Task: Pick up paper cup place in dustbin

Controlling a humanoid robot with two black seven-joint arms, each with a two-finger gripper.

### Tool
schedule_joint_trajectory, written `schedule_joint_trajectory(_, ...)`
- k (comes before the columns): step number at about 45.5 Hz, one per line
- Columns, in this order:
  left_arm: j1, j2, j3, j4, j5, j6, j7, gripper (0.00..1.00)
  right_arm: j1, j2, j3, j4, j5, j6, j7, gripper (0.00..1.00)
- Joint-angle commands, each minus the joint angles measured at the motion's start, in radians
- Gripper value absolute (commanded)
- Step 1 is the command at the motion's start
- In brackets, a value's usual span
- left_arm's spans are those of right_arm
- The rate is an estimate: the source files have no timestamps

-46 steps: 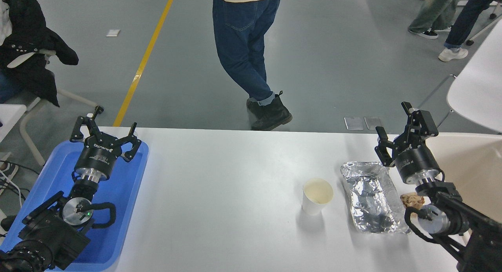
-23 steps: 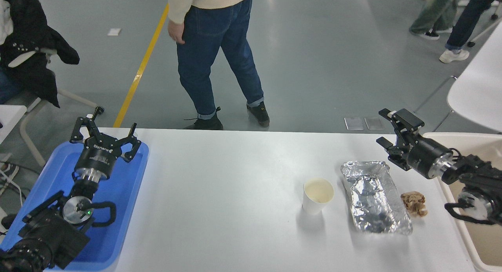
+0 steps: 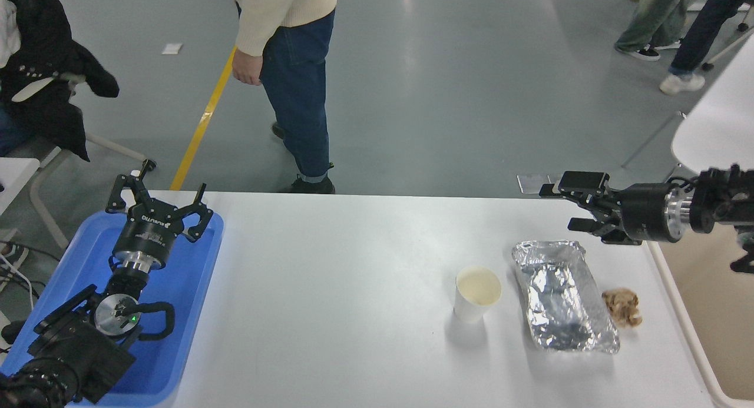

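paper cup (image 3: 477, 293) upright, unlabelled, beside foil tray (image 3: 564, 294); right claw (image 3: 565, 208) apart.

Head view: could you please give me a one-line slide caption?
Right gripper open above the table's far edge, paper cup upright beside a foil tray, dustbin at right.
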Motion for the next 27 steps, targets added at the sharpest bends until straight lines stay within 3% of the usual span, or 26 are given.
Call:
schedule_joint_trajectory(1,0.001,0.001,0.0,0.0,-0.002,0.0,0.0,1.0,0.25,0.135,-0.132,0.095,-0.004,0.226,-0.011,1.0)
schedule_joint_trajectory(5,0.001,-0.001,0.0,0.0,-0.002,0.0,0.0,1.0,0.281,0.211,-0.129,0.095,-0.032,0.241,-0.04,1.0)
schedule_joint_trajectory(8,0.001,0.001,0.0,0.0,-0.002,0.0,-0.001,1.0,0.302,0.255,-0.118,0.101,-0.047,0.246,-0.104,1.0)
schedule_joint_trajectory(12,0.001,0.001,0.0,0.0,-0.002,0.0,-0.001,1.0,0.321,0.29,-0.091,0.11,-0.044,0.254,-0.272,1.0)
schedule_joint_trajectory(17,0.001,0.001,0.0,0.0,-0.002,0.0,-0.001,1.0,0.341,0.3,-0.011,0.128,-0.043,0.28,-0.521,1.0)
schedule_joint_trajectory(20,0.001,0.001,0.0,0.0,-0.002,0.0,-0.001,1.0,0.362,0.303,0.026,0.138,-0.043,0.304,-0.638,1.0)
schedule_joint_trajectory(23,0.001,0.001,0.0,0.0,-0.002,0.0,-0.001,1.0,0.384,0.312,0.051,0.138,-0.029,0.307,-0.692,1.0)
schedule_joint_trajectory(27,0.001,0.001,0.0,0.0,0.0,0.0,0.0,1.0,0.411,0.355,0.072,0.136,-0.021,0.307,-0.692,1.0)
